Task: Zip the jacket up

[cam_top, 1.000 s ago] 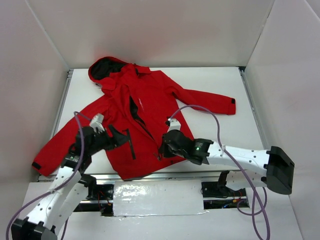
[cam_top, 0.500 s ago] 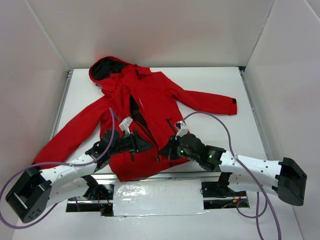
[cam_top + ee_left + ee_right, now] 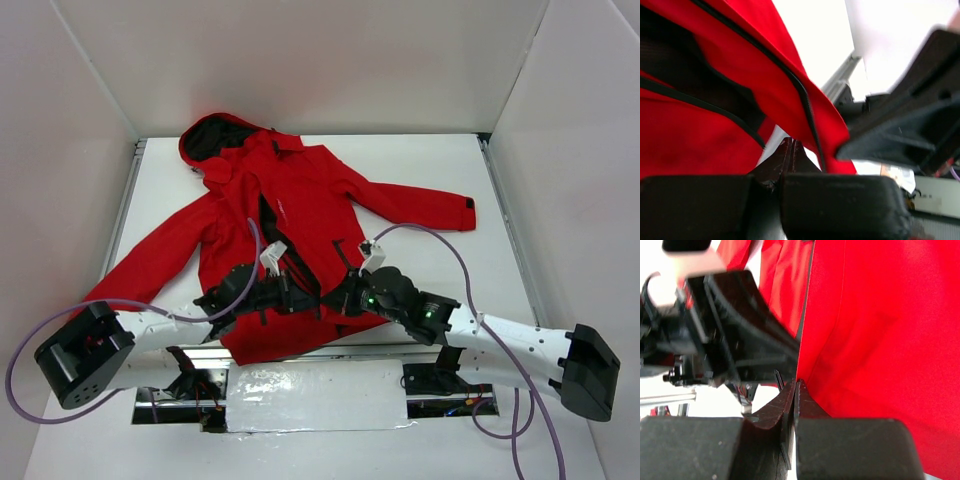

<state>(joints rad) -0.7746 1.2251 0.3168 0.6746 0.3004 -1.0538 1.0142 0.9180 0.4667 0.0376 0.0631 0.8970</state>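
The jacket point(image 3: 300, 210) lies spread face up on the white surface point(image 3: 430, 170), hood toward the upper left of the overhead view and a sleeve out to each side; its front is parted, so dark lining shows in a narrow strip down the middle, and its hem sits at the surface's near edge, lower centre; both grippers sit at the lower end of that opening, just beside one another; the left gripper point(image 3: 292, 296) reaches from the lower left over the left-of-frame panel, fingers pressed together, the black zipper edge running just past their tips, though whether cloth is caught between them cannot be told; the right gripper point(image 3: 345, 298) reaches from the lower right, fingers pressed together on the other panel's front edge, red cloth filling the right of its wrist view
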